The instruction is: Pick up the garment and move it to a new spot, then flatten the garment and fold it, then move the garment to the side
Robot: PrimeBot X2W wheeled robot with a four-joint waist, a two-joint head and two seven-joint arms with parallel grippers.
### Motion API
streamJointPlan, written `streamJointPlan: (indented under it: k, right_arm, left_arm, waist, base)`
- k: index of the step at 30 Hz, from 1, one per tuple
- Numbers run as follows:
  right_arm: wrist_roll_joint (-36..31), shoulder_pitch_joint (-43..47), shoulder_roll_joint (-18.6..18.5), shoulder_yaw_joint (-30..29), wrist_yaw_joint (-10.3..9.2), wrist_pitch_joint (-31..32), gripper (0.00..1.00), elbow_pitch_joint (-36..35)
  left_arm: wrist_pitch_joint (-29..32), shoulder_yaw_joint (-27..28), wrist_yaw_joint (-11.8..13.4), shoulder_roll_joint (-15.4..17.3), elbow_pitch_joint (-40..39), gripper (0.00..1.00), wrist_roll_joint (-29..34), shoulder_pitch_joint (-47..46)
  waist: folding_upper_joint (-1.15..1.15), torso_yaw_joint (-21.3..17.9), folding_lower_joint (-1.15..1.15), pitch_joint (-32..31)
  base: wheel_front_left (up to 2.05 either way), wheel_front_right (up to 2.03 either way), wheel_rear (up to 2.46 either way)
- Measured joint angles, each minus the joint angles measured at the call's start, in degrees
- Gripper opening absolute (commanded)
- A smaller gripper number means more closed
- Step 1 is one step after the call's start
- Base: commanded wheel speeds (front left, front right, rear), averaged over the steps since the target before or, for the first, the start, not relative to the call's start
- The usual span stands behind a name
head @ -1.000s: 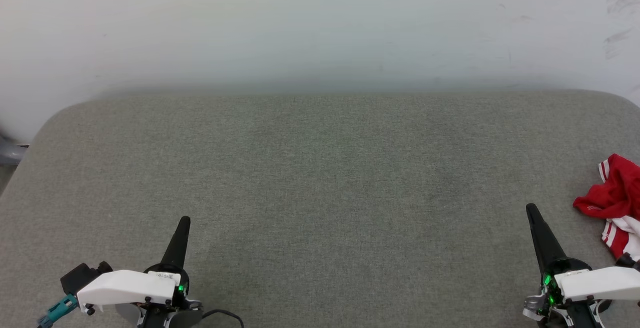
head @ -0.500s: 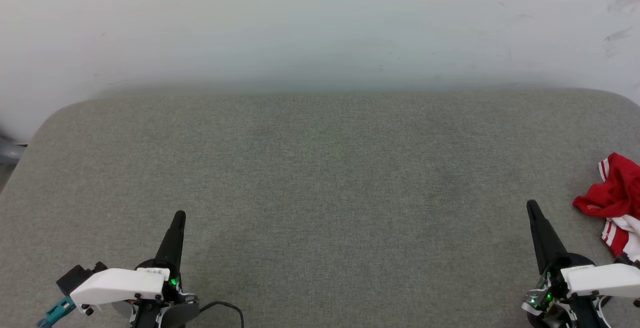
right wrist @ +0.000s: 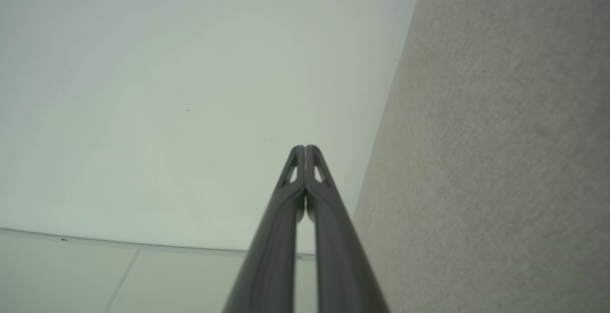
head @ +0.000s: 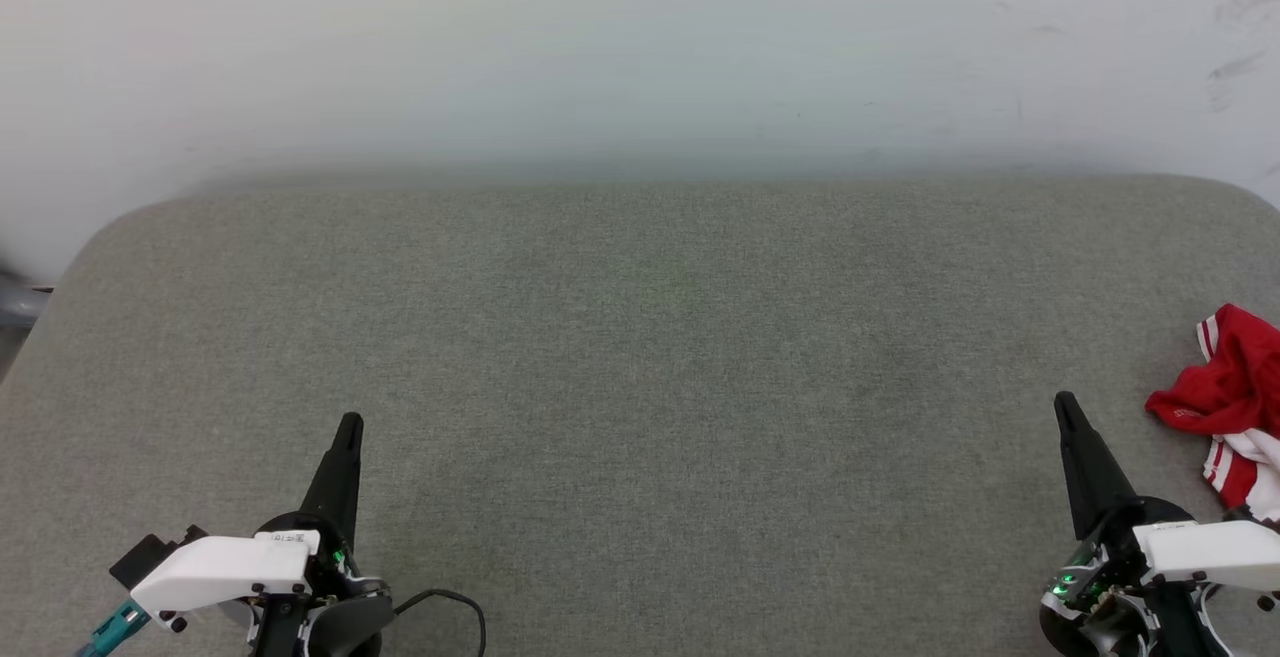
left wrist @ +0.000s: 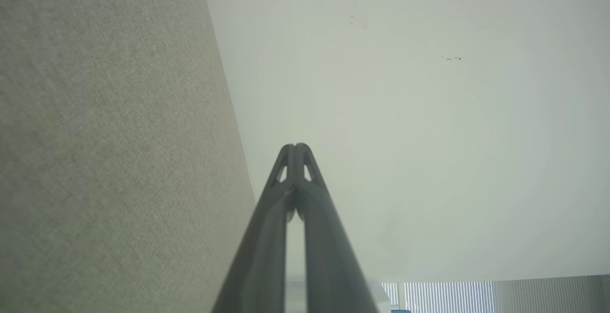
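**Right gripper [head: 1066,407] sitting shut, near the shirt [head: 1225,387]**

Its two fingers are pressing together on nothing, and the left gripper [head: 349,427] is doing the same. Both are pointing away over the near part of the grey pad [head: 640,337]. Slightly farther out, the shirt is lying crumpled at the pad's right edge, partly running out of view. It's looking soft, light and floppy, so I'm expecting it to sag. The raised red fold nearest the right fingers seems the place to pinch. Beyond, the pad is stretching to a white wall [head: 640,57].
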Motion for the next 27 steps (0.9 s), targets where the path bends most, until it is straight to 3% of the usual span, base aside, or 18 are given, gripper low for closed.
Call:
streamJointPlan:
  k: [27]
  right_arm:
    - [2.6, -0.9, 0.2, -0.4, 0.0, 0.5, 0.0, 0.8]
  left_arm:
    - [0.7, 0.7, -0.3, -0.4, 0.1, 0.0, -2.5, -0.4]
  waist:
    - [0.0, 0.0, 0.0, 0.1]
  base:
    - [0.0, 0.0, 0.0]
